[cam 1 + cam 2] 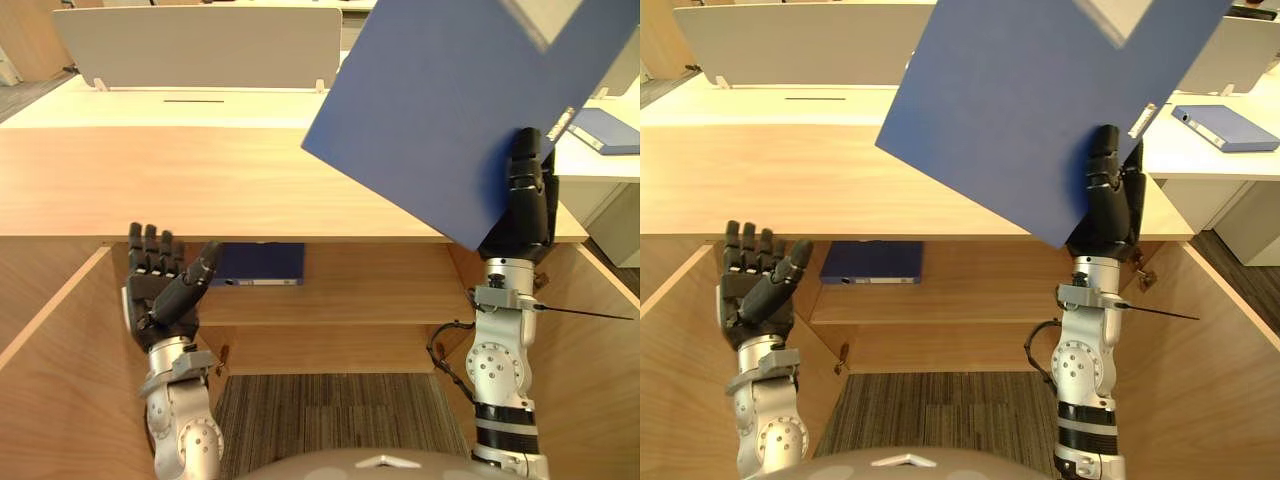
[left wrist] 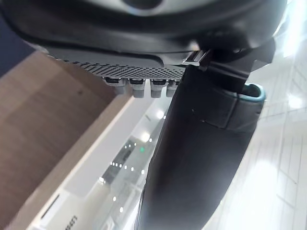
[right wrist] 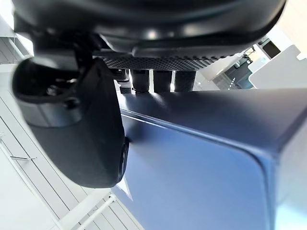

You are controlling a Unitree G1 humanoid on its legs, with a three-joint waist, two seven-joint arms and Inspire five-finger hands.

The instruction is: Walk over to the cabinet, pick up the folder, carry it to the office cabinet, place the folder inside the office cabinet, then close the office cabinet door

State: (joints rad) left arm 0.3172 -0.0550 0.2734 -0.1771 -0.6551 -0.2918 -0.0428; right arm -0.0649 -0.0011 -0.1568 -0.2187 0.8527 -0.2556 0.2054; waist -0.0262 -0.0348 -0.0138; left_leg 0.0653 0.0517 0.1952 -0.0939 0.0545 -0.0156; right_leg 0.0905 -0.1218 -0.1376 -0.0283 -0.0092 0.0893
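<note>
A large blue folder (image 1: pixel 450 110) is held tilted in the air above the right end of the wooden cabinet top (image 1: pixel 200 180). My right hand (image 1: pixel 525 200) is shut on its lower corner; in the right wrist view the thumb (image 3: pixel 86 134) presses on the folder's blue face (image 3: pixel 192 167) and the fingers pass behind it. My left hand (image 1: pixel 160 285) is raised at the left, in front of the open cabinet, open, with straight fingers and nothing in it. In the left wrist view its thumb (image 2: pixel 201 143) stands free in the air.
Below the top, the cabinet is open, and a second blue folder (image 1: pixel 258 264) lies flat on the inner shelf (image 1: pixel 350 300). Wooden panels (image 1: pixel 50 330) slope out on both sides. Another blue folder (image 1: pixel 1225 127) lies on a white desk at the right. A white divider (image 1: pixel 200 45) stands behind.
</note>
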